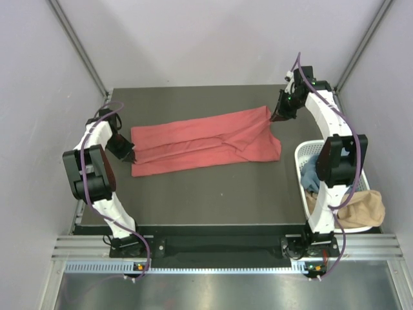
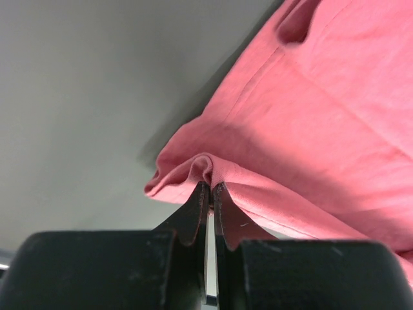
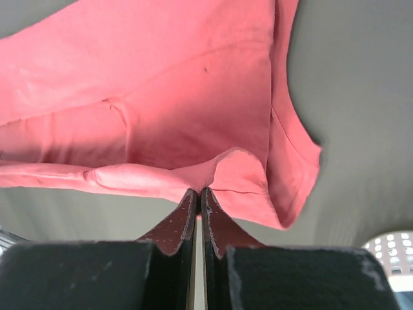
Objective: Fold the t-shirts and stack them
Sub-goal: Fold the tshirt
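While the red shirt [image 1: 206, 143] is pinched at both ends, a small grip may slip.
The left end effector [image 2: 211, 190] is clamped on a pucker at the shirt's left edge, the right end effector [image 3: 197, 194] on its far right corner; the shirt lies stretched across the desk [image 1: 193, 200]. If the arms pull apart too hard, cloth could escape and the long fold collapse; the right end seems lifted, maybe.

Left arm [image 1: 90, 171] and right arm [image 1: 337, 155] reach forward, elbows bent. Left gripper [image 2: 211, 187] and right gripper [image 3: 197, 191] each pinch the coral-red t-shirt [image 1: 200, 139].
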`<state>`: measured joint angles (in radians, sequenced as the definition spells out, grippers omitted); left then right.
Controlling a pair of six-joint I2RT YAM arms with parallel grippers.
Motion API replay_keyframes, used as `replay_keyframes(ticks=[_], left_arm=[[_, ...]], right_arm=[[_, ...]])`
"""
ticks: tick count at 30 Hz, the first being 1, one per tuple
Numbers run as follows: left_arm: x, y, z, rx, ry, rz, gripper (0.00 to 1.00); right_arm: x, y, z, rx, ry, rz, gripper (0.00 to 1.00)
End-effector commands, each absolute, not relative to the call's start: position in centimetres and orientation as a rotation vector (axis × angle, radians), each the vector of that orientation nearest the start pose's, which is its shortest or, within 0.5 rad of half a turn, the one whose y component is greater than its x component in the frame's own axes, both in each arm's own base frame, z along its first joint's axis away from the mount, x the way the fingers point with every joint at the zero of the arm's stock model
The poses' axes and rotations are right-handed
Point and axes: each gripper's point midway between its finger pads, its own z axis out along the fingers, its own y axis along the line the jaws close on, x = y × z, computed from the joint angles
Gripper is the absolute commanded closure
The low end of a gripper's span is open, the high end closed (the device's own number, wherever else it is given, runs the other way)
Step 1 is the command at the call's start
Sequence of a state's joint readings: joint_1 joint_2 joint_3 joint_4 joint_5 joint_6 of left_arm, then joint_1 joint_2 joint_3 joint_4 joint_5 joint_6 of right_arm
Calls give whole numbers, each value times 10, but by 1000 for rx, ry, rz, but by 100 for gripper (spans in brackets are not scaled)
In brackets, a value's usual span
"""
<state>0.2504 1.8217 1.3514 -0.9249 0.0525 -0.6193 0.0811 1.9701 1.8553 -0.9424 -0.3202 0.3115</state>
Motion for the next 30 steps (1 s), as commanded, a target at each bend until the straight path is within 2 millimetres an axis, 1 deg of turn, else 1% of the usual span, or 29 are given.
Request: replay_keyframes(ticks=[1, 4, 9, 11, 17, 18, 19, 20, 21, 22, 24, 28, 30], left_arm=[[357, 55, 67, -1200, 2675, -144, 100], [362, 55, 63, -1204, 2677, -155, 99], [373, 56, 64, -1205, 2661, -170, 95], [377, 58, 66, -1198, 2655, -162, 96], [386, 59, 62, -1209, 2651, -173, 96], [387, 59, 60, -1216, 2650, -175, 95], [388, 59, 59, -1216, 2650, -178, 93], [392, 59, 61, -1213, 2645, -179, 93], [393, 59, 56, -1220, 2659, -178, 93], [394, 59, 55, -1225, 2660, -182, 93], [398, 60, 53, -1227, 2663, -186, 93], [404, 62, 54, -1220, 2659, -182, 93], [405, 63, 52, -1225, 2663, -177, 93]], right_arm=[[475, 103, 175, 205, 2559, 587, 100], [483, 101, 171, 215, 2546, 587, 100], [494, 100, 168, 232, 2528, 595, 100], [498, 102, 164, 235, 2529, 609, 100], [511, 106, 154, 251, 2519, 652, 100], [512, 107, 153, 251, 2514, 666, 100], [514, 108, 149, 260, 2518, 675, 100], [515, 109, 148, 261, 2516, 684, 100], [517, 112, 148, 256, 2507, 705, 100], [519, 113, 143, 268, 2512, 714, 99], [521, 116, 142, 267, 2503, 737, 99], [526, 116, 134, 282, 2507, 747, 99], [528, 115, 134, 290, 2500, 750, 99]])
